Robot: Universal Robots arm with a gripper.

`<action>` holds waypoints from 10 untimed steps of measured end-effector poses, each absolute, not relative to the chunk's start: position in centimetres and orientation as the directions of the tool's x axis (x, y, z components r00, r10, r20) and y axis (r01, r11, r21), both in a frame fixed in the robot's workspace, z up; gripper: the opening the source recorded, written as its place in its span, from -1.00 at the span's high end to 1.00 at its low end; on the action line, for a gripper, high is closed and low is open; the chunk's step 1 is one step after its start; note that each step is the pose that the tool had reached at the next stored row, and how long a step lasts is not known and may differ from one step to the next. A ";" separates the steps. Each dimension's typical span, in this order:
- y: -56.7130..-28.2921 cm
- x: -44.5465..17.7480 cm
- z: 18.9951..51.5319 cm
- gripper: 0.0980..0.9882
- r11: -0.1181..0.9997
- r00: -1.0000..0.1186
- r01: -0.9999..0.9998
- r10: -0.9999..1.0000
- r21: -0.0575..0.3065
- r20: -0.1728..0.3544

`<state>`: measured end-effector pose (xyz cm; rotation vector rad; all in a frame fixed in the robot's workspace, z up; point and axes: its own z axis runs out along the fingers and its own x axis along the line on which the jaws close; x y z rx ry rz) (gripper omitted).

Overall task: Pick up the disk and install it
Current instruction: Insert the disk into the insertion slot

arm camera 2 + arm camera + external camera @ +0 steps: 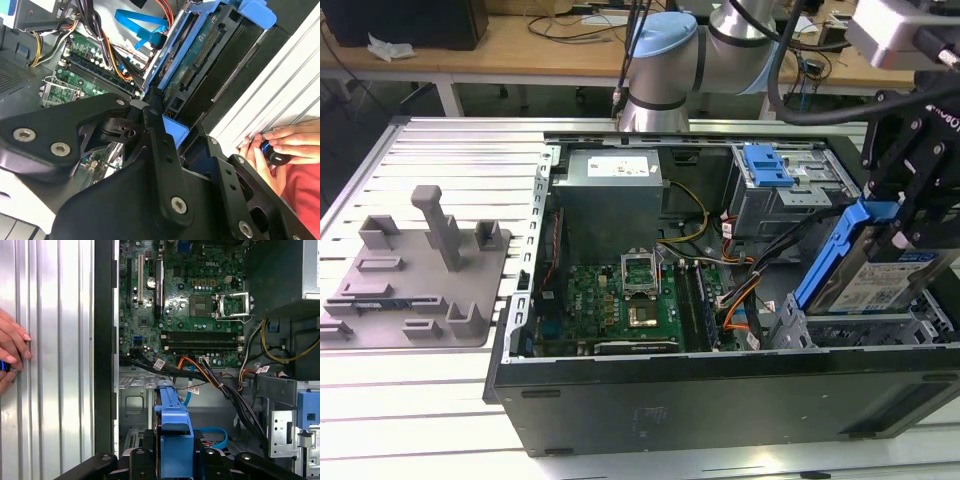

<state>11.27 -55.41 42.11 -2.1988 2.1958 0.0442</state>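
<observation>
Holding one tilted disk (882, 284), the claw (898, 222) seemingly hangs over one case (720, 405).

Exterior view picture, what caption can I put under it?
Robot jaws hold the disk tilted over the open computer case.

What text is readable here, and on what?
"DELL", on the motherboard.
Label on the disk, held in the gripper: print too small to read.
White sticker on the grey metal box: too small to read.
Other markings on the motherboard: too small to read.
</observation>
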 end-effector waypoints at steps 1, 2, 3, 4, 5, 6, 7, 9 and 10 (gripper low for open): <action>-55.4 11.3 42.0 0.39 -0.001 0.001 -1.000 -0.999 -0.004 -0.044; -55.4 11.3 41.8 0.39 -0.001 0.001 -1.000 -0.999 -0.004 -0.044; -55.4 11.3 41.7 0.39 -0.001 0.001 -1.000 -0.999 -0.004 -0.044; -55.4 11.3 41.6 0.39 -0.001 0.001 -1.000 -0.999 -0.004 -0.044; -55.4 11.3 41.4 0.39 -0.001 0.001 -1.000 -0.999 -0.004 -0.044; -55.4 11.3 41.1 0.39 -0.001 0.001 -1.000 -0.999 -0.004 -0.044; -55.4 11.3 40.5 0.39 -0.001 0.001 -1.000 -0.999 -0.004 -0.044; -55.4 11.3 39.7 0.09 -0.001 0.002 -1.000 -0.999 -0.004 -0.044; -55.4 11.3 39.7 0.09 -0.001 0.001 -1.000 -0.999 -0.004 -0.044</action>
